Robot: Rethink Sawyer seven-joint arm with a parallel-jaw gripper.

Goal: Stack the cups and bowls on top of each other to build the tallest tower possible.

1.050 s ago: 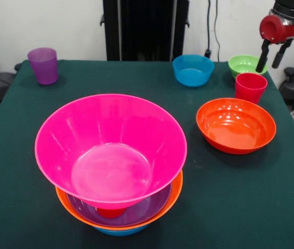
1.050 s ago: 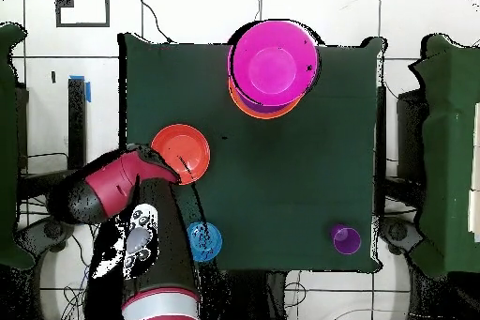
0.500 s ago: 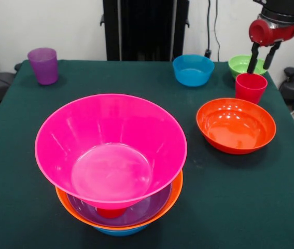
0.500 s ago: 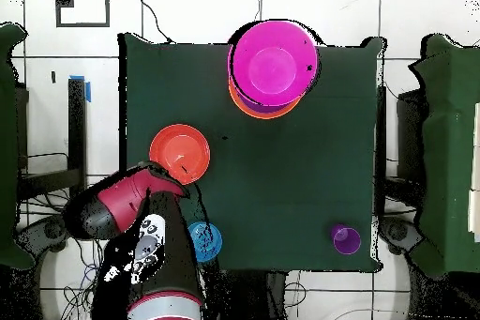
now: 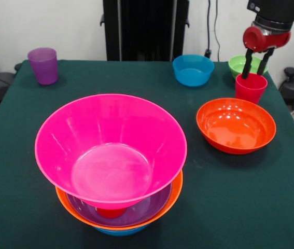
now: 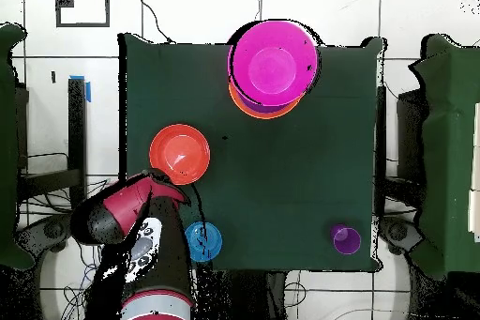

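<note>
Tool [image 5: 255,66] hangs over the red cup [image 5: 250,88] at the counter's back right corner in the front view. Its two dark fingers [image 5: 247,64] are spread, tips at the cup's rim; whether they touch the rim cannot be told. The cup stands upright on the green counter [image 5: 224,197].

Just behind the cup sits the small green bowl [image 5: 242,63], partly hidden by the fingers. Just in front of the cup lies the red-orange bowl [image 5: 236,125], open side up, empty. Left of the green bowl, near the back edge, stands the small blue bowl [image 5: 193,70].

Overhead view: the red arm [image 6: 117,218] covers the cup and the green bowl; the red-orange bowl [image 6: 180,152] and blue bowl [image 6: 203,241] show beside it.

The tower [image 5: 113,161] stands at the front of the counter, well apart from the tool: pink bowl [image 5: 110,148] on top, resting on a red cup [image 5: 110,212] inside the purple bowl [image 5: 147,208], which nests in the orange bowl [image 5: 173,194], with a blue bowl [image 5: 120,232] at the bottom.

Translucent purple cup [image 5: 43,66] stands upright alone at the back left corner.
</note>
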